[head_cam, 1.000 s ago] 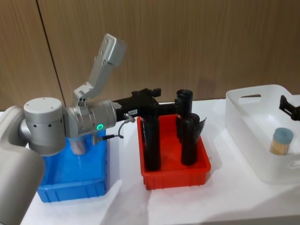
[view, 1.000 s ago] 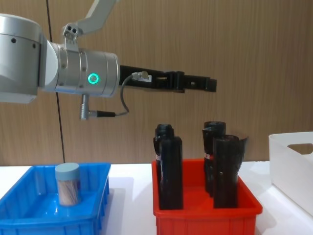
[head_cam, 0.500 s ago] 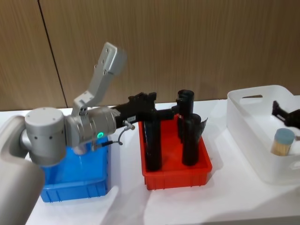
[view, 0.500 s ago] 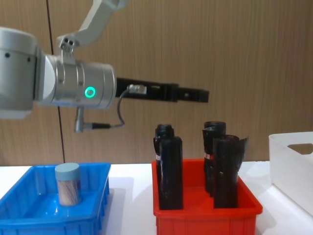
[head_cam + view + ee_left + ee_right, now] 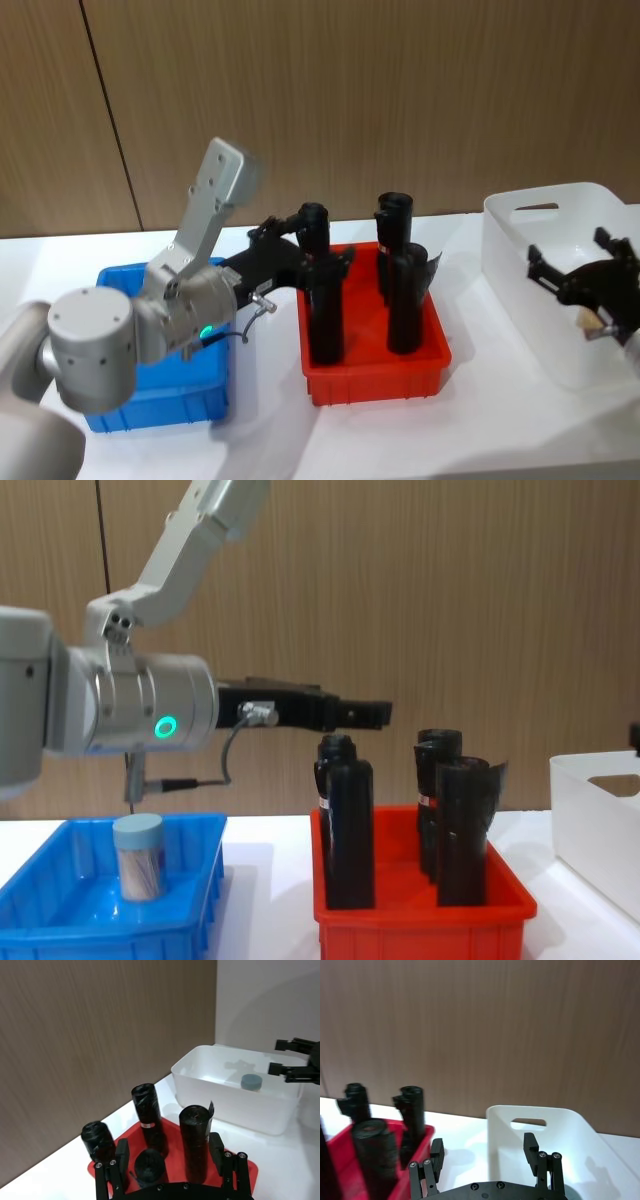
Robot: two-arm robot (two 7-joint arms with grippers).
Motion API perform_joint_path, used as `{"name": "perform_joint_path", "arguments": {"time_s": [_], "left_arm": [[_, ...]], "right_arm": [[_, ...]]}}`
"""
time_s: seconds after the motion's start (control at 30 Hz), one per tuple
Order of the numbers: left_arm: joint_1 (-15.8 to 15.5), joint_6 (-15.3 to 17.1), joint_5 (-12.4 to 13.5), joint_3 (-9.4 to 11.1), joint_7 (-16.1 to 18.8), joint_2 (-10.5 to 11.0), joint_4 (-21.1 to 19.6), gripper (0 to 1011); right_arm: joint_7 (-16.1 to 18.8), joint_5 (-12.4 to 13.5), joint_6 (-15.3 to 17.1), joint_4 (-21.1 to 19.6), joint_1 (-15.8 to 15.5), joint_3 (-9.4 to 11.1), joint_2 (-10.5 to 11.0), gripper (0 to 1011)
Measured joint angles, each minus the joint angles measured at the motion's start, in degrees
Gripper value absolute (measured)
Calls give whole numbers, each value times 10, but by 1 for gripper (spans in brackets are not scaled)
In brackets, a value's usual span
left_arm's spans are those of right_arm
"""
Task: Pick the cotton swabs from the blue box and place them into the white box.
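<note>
One jar of cotton swabs (image 5: 138, 856) stands upright in the blue box (image 5: 100, 825) at the left. Another swab jar (image 5: 251, 1081) sits inside the white box (image 5: 225, 1105) at the right. My left gripper (image 5: 360, 713) hangs open and empty, level with the black bottle tops at the red bin's left side, to the right of the blue box. In the left wrist view its fingers (image 5: 121, 1152) frame the bottles. My right gripper (image 5: 575, 270) hovers open and empty over the white box (image 5: 545, 215), covering most of the jar there.
A red bin (image 5: 375, 380) with several tall black bottles (image 5: 405, 300) stands between the two boxes. A brown wood-panel wall runs behind the white table. The left arm's silver body (image 5: 100, 340) looms over the blue box (image 5: 150, 410).
My left gripper has dropped lower and drawn back toward the blue box. The right gripper has come in from the right edge to above the white box, hiding the jar there.
</note>
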Motion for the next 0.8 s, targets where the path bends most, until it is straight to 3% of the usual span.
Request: {"name": "perform_joint_path", "arguments": {"time_s": [0.5, 0.8], "left_arm": [[76, -59, 24, 14, 114, 28, -70, 1004], [118, -92, 37, 21, 176, 43, -109, 1004]], "right_arm": [[-11, 11, 8, -112, -81, -40, -1, 1001], [-14, 13, 10, -146, -106, -53, -1, 1002]]}}
